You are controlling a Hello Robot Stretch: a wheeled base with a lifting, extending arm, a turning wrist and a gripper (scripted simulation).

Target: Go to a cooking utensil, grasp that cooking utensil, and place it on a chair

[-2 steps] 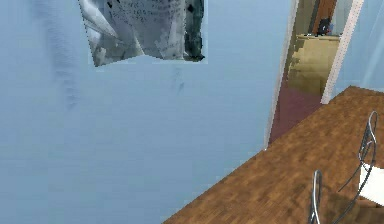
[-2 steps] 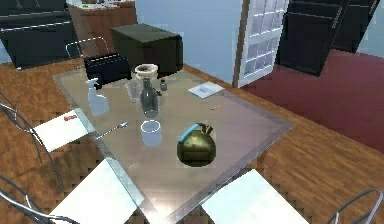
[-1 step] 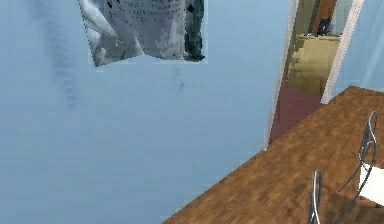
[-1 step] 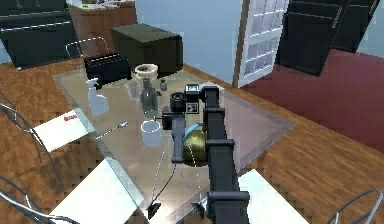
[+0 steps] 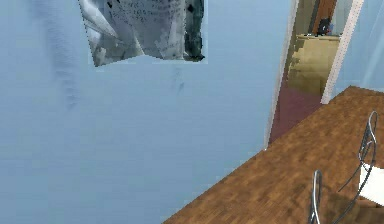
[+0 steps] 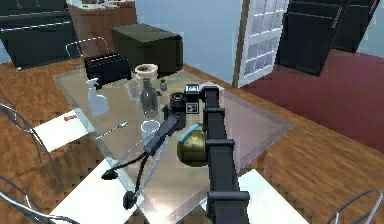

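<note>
Here the arm (image 6: 222, 165) reaches out over the glass table (image 6: 255, 125), and the gripper (image 6: 168, 125) sits above the table's near half, just left of the two white marker squares. The fingers stand spread, and a clear cup (image 6: 150, 130) and other things lie on the glass at and behind them.

The gripper's two spread fingers run down toward the table's near corner. Their black tips reach the near edge beside a white chair seat (image 6: 92, 200). An olive round thing (image 6: 195, 148) sits right against the arm, near that same edge.

Toward the far corner stand a dark box (image 6: 147, 45) and a toaster (image 6: 104, 68), with a clear bottle (image 6: 150, 97) and a glass jar (image 6: 98, 100) in front of them. Another white-seated chair (image 6: 62, 132) stands at the table's left edge.

In the forward view a blue wall carries a grey picture (image 5: 145, 30). A doorway (image 5: 315, 60) opens to the right, and a metal-framed chair (image 5: 368, 172) stands on the wooden floor.
</note>
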